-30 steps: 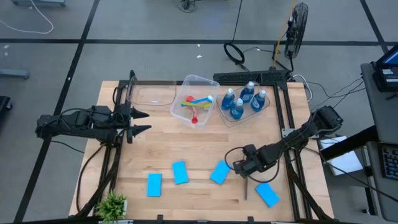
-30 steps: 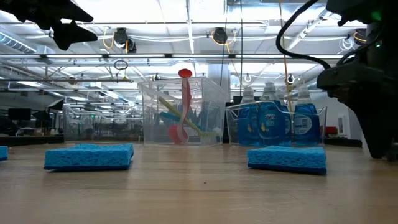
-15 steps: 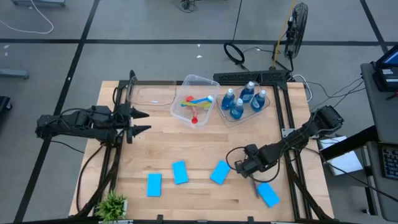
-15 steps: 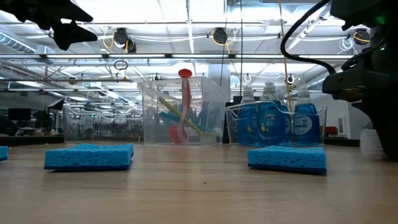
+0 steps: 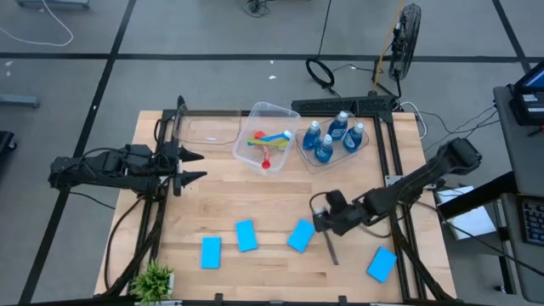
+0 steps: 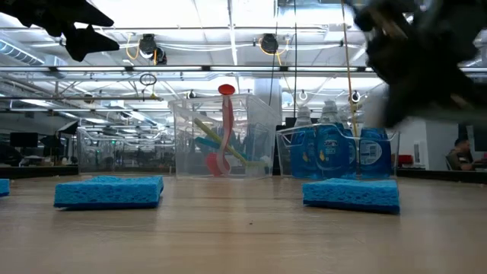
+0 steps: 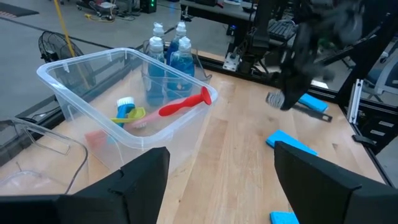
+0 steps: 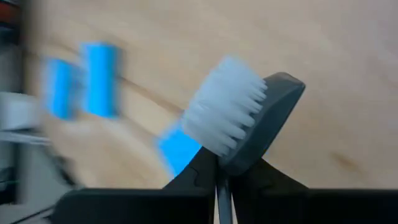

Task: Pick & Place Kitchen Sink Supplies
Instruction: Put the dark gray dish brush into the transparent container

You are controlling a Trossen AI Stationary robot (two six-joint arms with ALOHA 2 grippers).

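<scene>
My right gripper [image 5: 324, 224] is shut on the grey brush [image 5: 331, 248] over the table's near right part. In the right wrist view the brush's white bristles [image 8: 225, 119] stick out past the fingers. Three blue sponges [image 5: 246, 235] lie flat to its left and one [image 5: 382, 264] to its right. Red, yellow and blue brushes [image 5: 268, 140] lie in a clear tub at the far edge. Blue bottles [image 5: 331, 138] stand in the tub beside it. My left gripper [image 5: 197, 167] hovers open at the table's left. My right gripper pinches the grey brush between its two fingers at the neck just behind the head [image 8: 231, 167]. The head [image 8: 273, 102] stands out beyond the fingertips, bristles to one side. The handle [image 5: 333, 255] trails from the gripper toward the near edge. Whether its free end touches the table, I cannot tell.
An empty clear tub [image 5: 204, 127] sits at the far left. A small green plant [image 5: 153, 279] stands at the near left corner. Black frame rails [image 5: 395, 161] run along the table's right side. Bare wood lies in the middle.
My right gripper has shut on the grey brush and risen with it, shifting slightly toward the table's left. The brush's head end has come up and the handle has swung round. The sponge at the near right has slid toward the right edge and turned.
</scene>
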